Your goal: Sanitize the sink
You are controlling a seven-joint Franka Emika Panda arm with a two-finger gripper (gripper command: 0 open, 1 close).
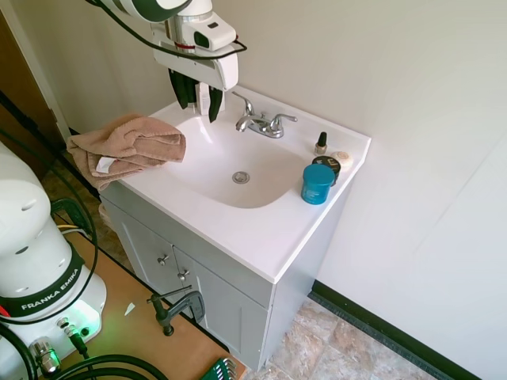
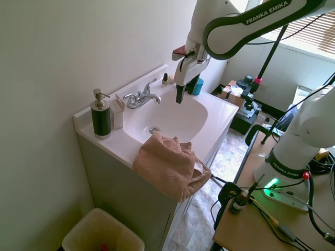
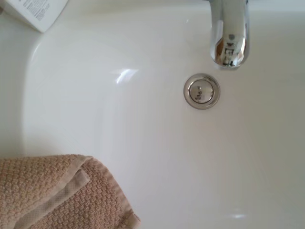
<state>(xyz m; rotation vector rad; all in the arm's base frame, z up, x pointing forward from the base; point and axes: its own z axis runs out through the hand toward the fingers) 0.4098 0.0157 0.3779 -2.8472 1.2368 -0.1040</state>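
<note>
Centrally placed, against the pale wall: sink (image 1: 261, 229), glossy white top with an oval bowl, set over grey cabinet doors (image 1: 198, 277). Round chrome drain (image 1: 241, 177) at the bottom of the bowl, dry and bare by the look of it. Chrome faucet (image 1: 261, 123) with two handles on the back ledge, spout reaching over the bowl.

Hanging just above the bowl's back edge, beside the faucet: end effector (image 1: 199, 113), pointing down, fingers fully open and gripping nothing, clear of the sink surface.

Draped over one front corner of the sink: tan towel (image 1: 127, 146), bunched up, part spilling past the edge and one fold reaching the bowl's rim. Behind it on the back ledge, a dark soap dispenser (image 2: 100, 115) with a metal pump, and a small white box (image 2: 118, 112) just beside it, between dispenser and faucet.

On the opposite end of the top: teal jar (image 1: 318, 184) near the front, a dark round tin (image 1: 326, 164) touching or nearly touching it, a small nail polish bottle (image 1: 321, 143) further back.

Down on the floor beside the cabinet: beige bin (image 2: 102, 235).
</note>
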